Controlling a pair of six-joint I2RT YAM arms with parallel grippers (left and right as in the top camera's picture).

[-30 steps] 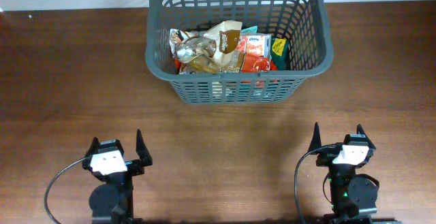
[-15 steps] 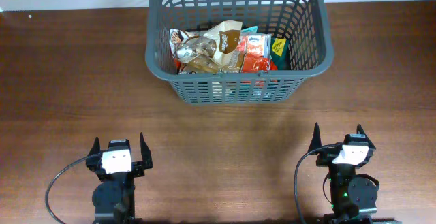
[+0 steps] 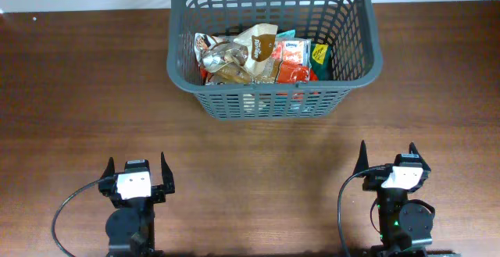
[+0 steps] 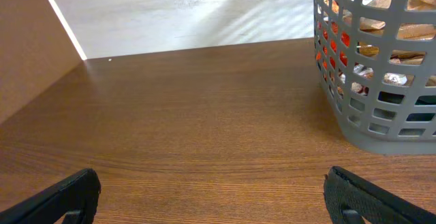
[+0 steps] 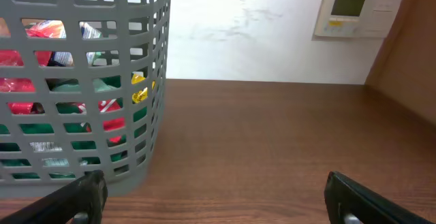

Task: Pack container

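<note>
While both arms are parked at the near edge of the table (image 3: 70, 93), the container (image 3: 273, 107) is seen standing at the far middle of it, close to the back edge and well apart from either gripper. Snack packets (image 3: 258, 54) in red, orange, brown, green and silvery wrappers are heaped inside it, below the rim. The left gripper (image 3: 136, 162) is held spread wide and empty; in the left wrist view its dark fingertips (image 4: 61, 200) are shown at the lower corners, with bare wood between them and the container's slotted wall at the right. The right gripper (image 3: 388, 151) is likewise spread and empty, and in the right wrist view the container is placed at the left, with red and green packets glimpsed through the slots. A small wall panel (image 5: 349, 9) with a screen is mounted on the white wall beyond the table.
</note>
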